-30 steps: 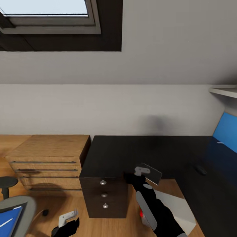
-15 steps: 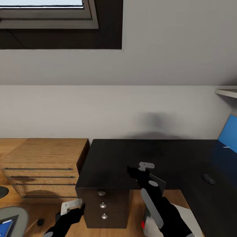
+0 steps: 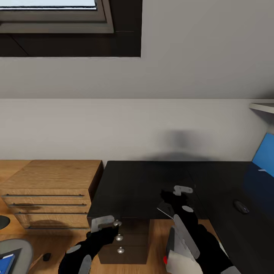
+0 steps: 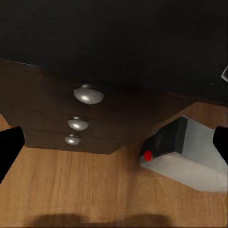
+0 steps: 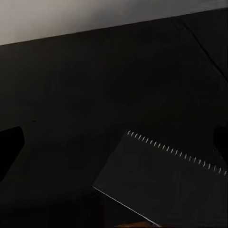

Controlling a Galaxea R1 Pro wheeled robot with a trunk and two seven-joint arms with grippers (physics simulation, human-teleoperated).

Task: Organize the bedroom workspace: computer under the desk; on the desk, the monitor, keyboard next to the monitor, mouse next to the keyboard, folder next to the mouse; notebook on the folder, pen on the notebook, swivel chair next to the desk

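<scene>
The dark notebook (image 5: 166,185), spiral edge showing, lies about flat at the front edge of the black desk (image 3: 137,182), its pale edge (image 3: 166,213) beside my right forearm. My right gripper (image 3: 169,196) (image 5: 114,142) hovers just past it, fingers wide apart, holding nothing. My left gripper (image 3: 110,228) (image 4: 114,145) is open in front of the dark drawer unit (image 4: 83,97). The grey computer (image 4: 190,154) stands on the floor under the desk. The mouse (image 3: 240,206) rests on the desk's right wing. The swivel chair (image 3: 17,247) with the blue folder (image 3: 5,262) is at bottom left. Monitor and keyboard are out of view.
A light-wood drawer chest (image 3: 49,182) stands left of the desk against the wall. The blue back panel (image 3: 264,158) rises at the right, under a shelf (image 3: 262,107). A sloped ceiling with a window (image 3: 49,11) hangs overhead.
The view shifted early on. My right gripper moved right and farther over the desk, and the notebook went from tilted up at the fingers to about flat. My left gripper rose toward the drawer unit.
</scene>
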